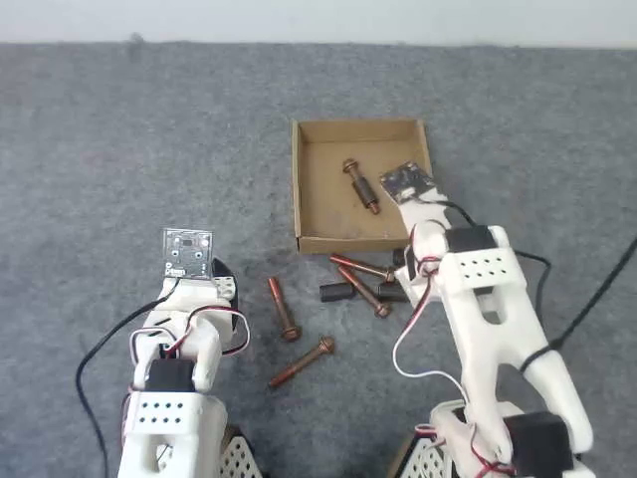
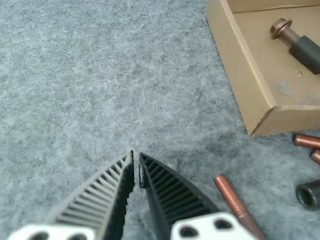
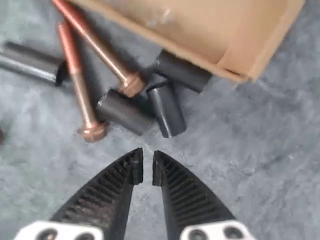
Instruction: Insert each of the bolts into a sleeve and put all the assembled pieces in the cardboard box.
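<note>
Right gripper (image 3: 147,167), nearly closed and empty, is hovering before clustered sleeves (image 3: 167,107); advancing unopened risks scattering them.

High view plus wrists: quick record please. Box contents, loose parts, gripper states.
container: cardboard box, open, on grey carpet
assembled: one bolt in a sleeve, lying in the box
loose bolts: four, on the carpet outside the box
loose sleeves: four, three bunched by a box corner, one apart beside a bolt
left gripper: shut, empty, above bare carpet
right gripper: shut, empty, next to the bunched sleeves
</note>
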`<state>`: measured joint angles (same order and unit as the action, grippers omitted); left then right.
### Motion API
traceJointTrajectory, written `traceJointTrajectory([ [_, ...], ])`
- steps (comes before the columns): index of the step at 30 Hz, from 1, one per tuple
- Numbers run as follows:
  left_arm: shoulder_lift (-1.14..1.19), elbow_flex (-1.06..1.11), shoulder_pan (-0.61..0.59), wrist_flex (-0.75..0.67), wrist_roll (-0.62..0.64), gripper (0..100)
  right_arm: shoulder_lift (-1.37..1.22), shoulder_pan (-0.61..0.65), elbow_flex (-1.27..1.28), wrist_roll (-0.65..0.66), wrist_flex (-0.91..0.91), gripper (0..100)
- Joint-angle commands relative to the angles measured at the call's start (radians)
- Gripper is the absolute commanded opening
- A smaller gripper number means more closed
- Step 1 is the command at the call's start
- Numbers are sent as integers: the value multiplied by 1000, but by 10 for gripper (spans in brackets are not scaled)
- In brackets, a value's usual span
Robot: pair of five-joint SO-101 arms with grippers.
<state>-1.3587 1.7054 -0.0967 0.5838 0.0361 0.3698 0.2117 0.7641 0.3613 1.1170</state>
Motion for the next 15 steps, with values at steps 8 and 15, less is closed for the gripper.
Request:
traceJointTrajectory([
  [8,-15,-13,-8,-2,-5,12,56,-90,81,176,-202,166],
  [15,-15,-13,-8,-2,-5,12,54,-56,95,176,-259,125],
])
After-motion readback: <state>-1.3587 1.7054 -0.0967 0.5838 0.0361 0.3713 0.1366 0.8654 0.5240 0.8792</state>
